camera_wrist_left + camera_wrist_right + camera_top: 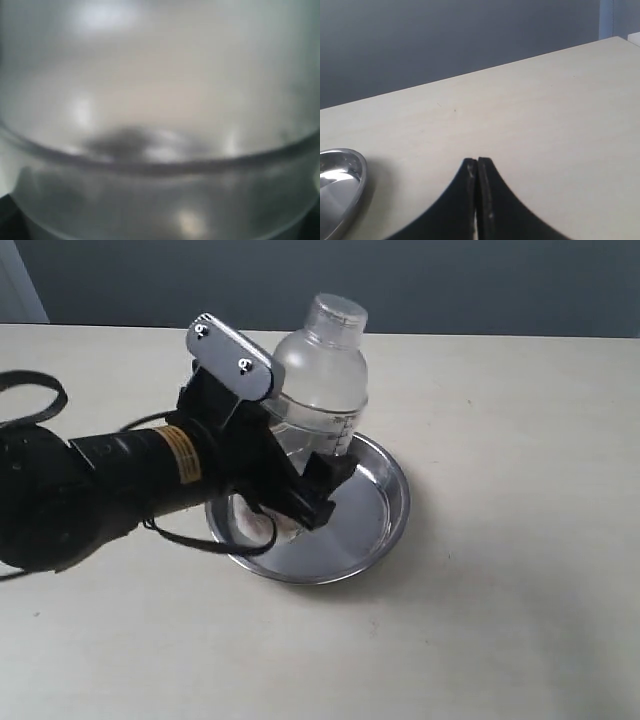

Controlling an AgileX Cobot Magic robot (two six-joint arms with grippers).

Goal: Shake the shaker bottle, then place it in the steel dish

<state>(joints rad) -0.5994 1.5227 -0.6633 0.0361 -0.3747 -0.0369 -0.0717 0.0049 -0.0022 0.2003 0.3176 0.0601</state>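
Bench (500, 620): I am seeing a pale, matt surface running to a grey wall and carrying everything in view.

Left arm (90, 490): It is reaching in from the left of the exterior view, black, with a yellow band (182, 452) round its forearm and a dark cable (35, 385) looping beside it.

Steel dish (395, 490): It is lying flat on the bench near the middle, round and shallow, with its bottom mirroring the light. I am also picking up its rim at the edge of the right wrist view.

Shaker bottle (320, 370): It is standing upright over the steel dish. Its base is hiding behind the gripper, so I am not confirming contact with the dish floor. In the left wrist view its clear wall is filling the whole frame, too blurred for detail.

Left gripper (318, 485): It is clamping the shaker bottle round its lower body, jaws standing wide to take the width.

Right gripper (477, 167): It is hovering over bare bench well to the right of the steel dish, with its fingertips pressing together.

Silver bracket (230, 355): It is sitting on top of the left wrist, against the bottle's shoulder.

Cap (335, 312): It is sitting on the bottle's domed shoulder.

Measuring scale (342, 430): It is showing on the bottle's wall above the near jaw, too small for me to read.
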